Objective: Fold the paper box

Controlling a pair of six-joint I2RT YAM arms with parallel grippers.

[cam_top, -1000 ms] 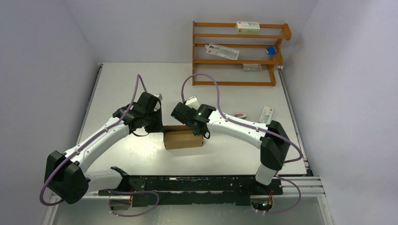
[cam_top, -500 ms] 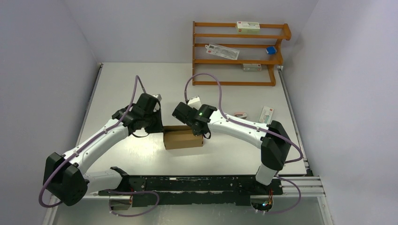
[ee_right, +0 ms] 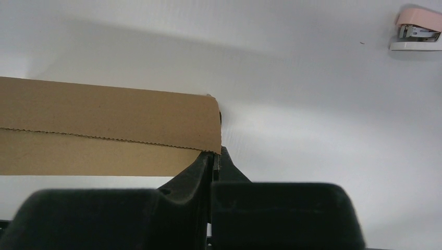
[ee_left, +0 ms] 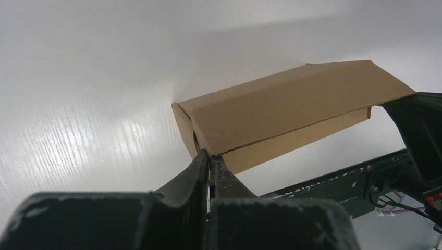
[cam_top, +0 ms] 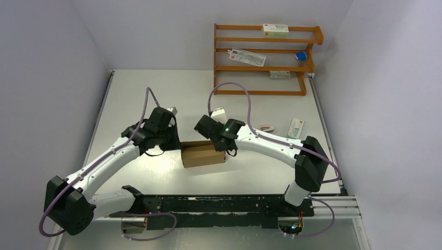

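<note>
Starting on the left: the left gripper (ee_left: 209,155) has its fingers pressed tight together with no gap. The tips sit right against the box (ee_left: 281,112), at the near corner of its left end. Can't tell if any cardboard is caught between them; it looks more like they're just touching the edge.

The box is a slim brown carton standing upright on the table (cam_top: 130,94). It's about in the middle, between the two grippers, with its long side running left to right. The rough-cut edge of its unclosed top flap runs along its length.

At the right end, the right gripper (ee_right: 215,156) is the same deal: fingers squeezed together, tips touching the box's corner.

Further right on the table there's a small pink stapler (ee_right: 417,28) and a white carton (cam_top: 295,126), both well apart from the box. A wooden shelf (cam_top: 260,60) stands at the back right.
</note>
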